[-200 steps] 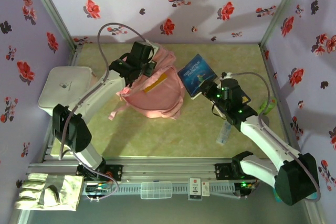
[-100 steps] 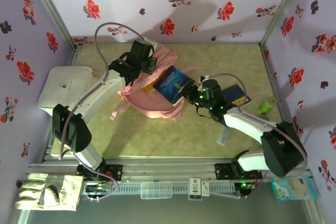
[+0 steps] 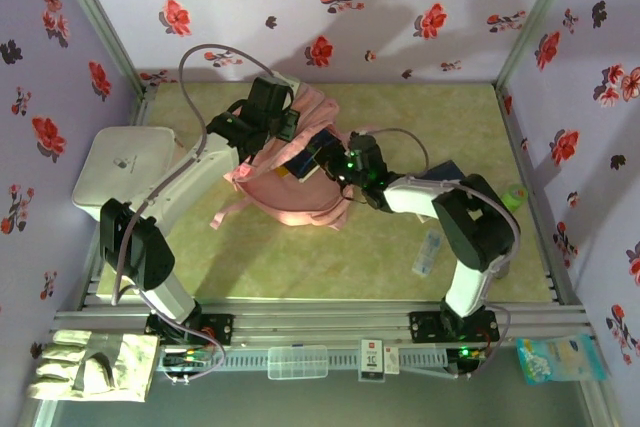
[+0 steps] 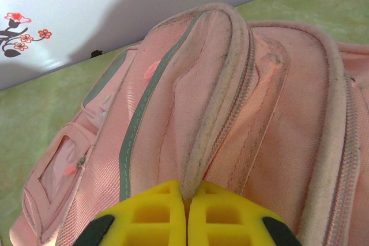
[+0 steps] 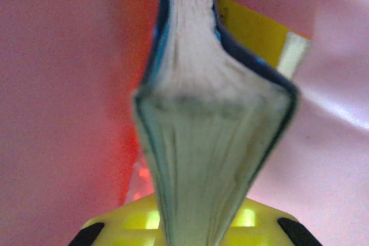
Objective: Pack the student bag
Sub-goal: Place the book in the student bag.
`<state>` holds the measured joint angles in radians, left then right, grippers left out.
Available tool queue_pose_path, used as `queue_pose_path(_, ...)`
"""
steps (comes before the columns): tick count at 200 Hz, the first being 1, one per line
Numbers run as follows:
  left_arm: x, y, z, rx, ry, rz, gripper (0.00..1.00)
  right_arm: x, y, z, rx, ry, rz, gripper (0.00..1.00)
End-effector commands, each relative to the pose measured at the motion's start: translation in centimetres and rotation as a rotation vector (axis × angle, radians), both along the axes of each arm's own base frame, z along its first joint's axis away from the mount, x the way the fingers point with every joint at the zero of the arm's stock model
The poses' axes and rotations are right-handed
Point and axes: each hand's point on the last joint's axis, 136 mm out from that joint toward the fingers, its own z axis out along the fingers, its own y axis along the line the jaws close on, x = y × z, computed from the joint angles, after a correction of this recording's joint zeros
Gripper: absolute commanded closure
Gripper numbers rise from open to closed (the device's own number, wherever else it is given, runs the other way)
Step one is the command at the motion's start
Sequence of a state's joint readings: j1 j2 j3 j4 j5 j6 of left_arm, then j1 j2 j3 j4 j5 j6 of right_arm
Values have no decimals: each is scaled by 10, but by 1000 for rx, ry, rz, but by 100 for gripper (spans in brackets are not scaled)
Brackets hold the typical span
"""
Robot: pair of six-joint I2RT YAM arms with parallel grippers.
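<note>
Left end effector (image 3: 281,130): jaws closed tight, pinching a raised zip ridge along the top of the student bag (image 3: 290,195). From its wrist view the two yellow fingertips (image 4: 155,214) meet on that pink fold.
Right end effector (image 3: 336,160): jaws narrow, clamped on the page-edge end of a book (image 3: 316,152). Its arm reaches across from the 3 o'clock side of the counter (image 3: 400,107) and points toward 9 o'clock.
Student bag, place: lies flat on the counter at about 11 o'clock of the counter's middle, with its straps trailing toward 7 o'clock.
Student bag to left end effector: the end effector sits at the bag's 12 o'clock edge and touches it. The rest of the bag spreads away toward 6 o'clock.
Student bag to right end effector: the end effector is at the bag's 2 o'clock corner, right at the opening. The bag body lies toward 8 o'clock of it.
Book: blue cover, with pale page edges fanned toward the right wrist camera (image 5: 213,142). Its far end is among the pink fabric (image 5: 57,84), with bag cloth on both sides.
Yellow item (image 5: 253,33): inside the bag, just past the book at 1 o'clock in the right wrist view; what it is I cannot tell.
White box (image 3: 125,172): at 9 o'clock of the bag, well apart from both end effectors.
Pale tube (image 3: 428,252): on the counter at 4 o'clock of the bag, under the right arm.
</note>
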<state>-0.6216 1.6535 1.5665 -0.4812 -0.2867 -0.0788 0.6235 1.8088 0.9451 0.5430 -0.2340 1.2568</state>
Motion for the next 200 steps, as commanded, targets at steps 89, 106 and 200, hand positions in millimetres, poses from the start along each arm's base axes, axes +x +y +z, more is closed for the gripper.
queue_pose_path(89,-2,-5,89,-222,-178,8,100,57,56,1,118,53,-69,69)
queue_pose_path(106,-2,-5,89,-228,-175,12,100,61,64,-3,138,74,-59,65)
queue_pose_path(200,5,24,55,-179,-117,72,100,-7,-17,7,-123,54,-89,34)
